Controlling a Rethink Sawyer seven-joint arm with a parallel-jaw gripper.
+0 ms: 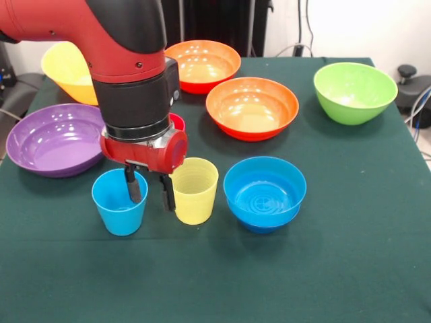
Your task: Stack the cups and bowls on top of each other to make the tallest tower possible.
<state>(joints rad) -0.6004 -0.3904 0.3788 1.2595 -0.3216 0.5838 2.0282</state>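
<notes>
Nothing stacked yet, we judge: the pincer (149,189), fingers spread, straddles the light blue plastic cup's (120,202) three-o'clock rim; the yellow cup (194,191) waits.

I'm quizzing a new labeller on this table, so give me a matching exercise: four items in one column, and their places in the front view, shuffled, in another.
Items:
1. lime green bowl
2. purple bowl
3. light blue cup
4. yellow cup

Places:
A. one gripper finger reaching inside it
B. far right of the picture
C. left edge of the picture
D. between the light blue cup and the small blue bowl

Pairs: 1-B, 2-C, 3-A, 4-D
</notes>
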